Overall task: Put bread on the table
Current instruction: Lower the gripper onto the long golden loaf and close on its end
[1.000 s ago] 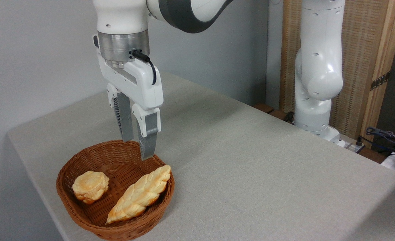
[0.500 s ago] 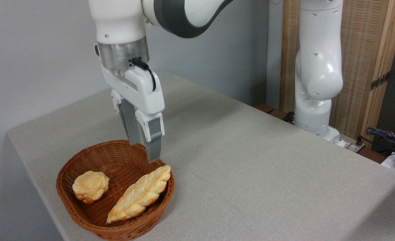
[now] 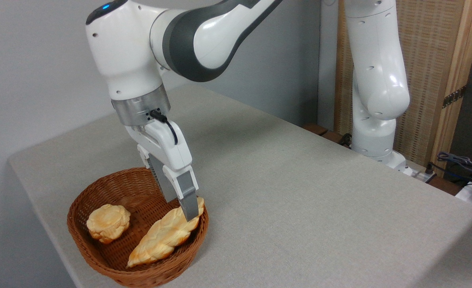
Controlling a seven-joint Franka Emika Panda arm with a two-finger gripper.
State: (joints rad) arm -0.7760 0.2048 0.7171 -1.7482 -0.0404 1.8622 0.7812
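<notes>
The long braided bread (image 3: pixel 160 239) lies slanted in the right half of the brown wicker basket (image 3: pixel 75 231), its upper end resting against the rim. My gripper (image 3: pixel 182 210) is tilted and reaches down into the basket at that upper end. It is open, with the near finger (image 3: pixel 188 202) in front of the loaf's tip and the far finger behind it. I cannot tell whether the fingers touch the crust. The grey-beige table (image 3: pixel 299 200) carries the basket near its front left corner.
A small round golden bun (image 3: pixel 108 222) sits in the basket's left half. The arm's white base (image 3: pixel 375 132) stands past the table's far right edge, with cables (image 3: pixel 459 164) beside it. A grey wall runs close behind the table's left side.
The gripper has dropped from above the basket's back rim, tilted, and moved right and down onto the upper end of the braided loaf. Loaf and bun have not moved.
</notes>
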